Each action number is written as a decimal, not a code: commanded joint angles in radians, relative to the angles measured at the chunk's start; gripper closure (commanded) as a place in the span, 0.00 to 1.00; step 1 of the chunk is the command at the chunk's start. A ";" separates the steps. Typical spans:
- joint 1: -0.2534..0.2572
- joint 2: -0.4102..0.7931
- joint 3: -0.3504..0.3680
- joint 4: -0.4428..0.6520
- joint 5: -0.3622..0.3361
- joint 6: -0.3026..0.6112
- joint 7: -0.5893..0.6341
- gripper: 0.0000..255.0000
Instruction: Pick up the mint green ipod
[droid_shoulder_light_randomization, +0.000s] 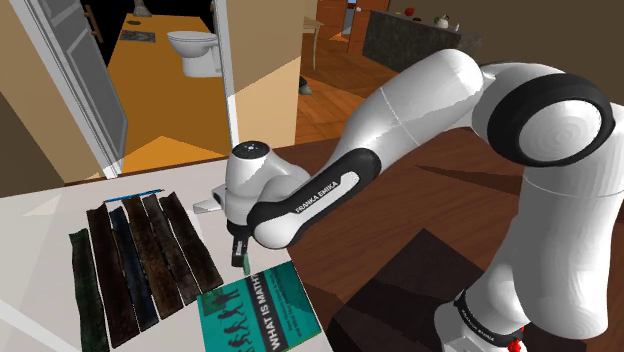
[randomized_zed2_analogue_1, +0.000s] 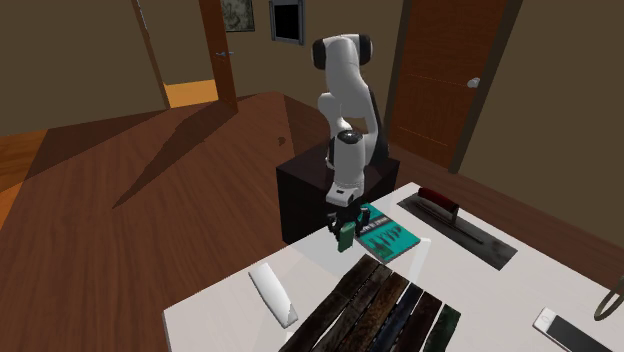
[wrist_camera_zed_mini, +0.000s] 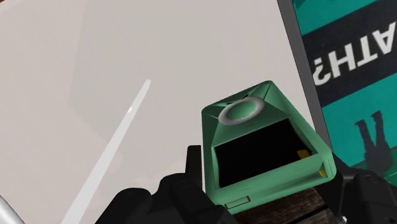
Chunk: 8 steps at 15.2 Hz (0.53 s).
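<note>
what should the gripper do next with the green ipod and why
Probably lift straight up, slowly. The gripper looks closed against both sides of the green ipod, so the grasp seems made. The ipod is low over the white table, right beside the teal book.

The mint green ipod (wrist_camera_zed_mini: 264, 127) looks smooth and matt with a flat black screen (wrist_camera_zed_mini: 257, 159), the desk (wrist_camera_zed_mini: 95, 63) plain matt off-white, and the dark strips (droid_shoulder_light_randomization: 140, 255) by its edge rough like weathered wood.
</note>
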 joint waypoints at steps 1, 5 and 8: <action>-0.004 -0.019 0.005 0.001 0.007 -0.020 -0.004 1.00; -0.011 -0.057 0.014 0.007 0.022 -0.063 -0.013 1.00; -0.016 -0.084 0.020 0.014 0.033 -0.096 -0.019 1.00</action>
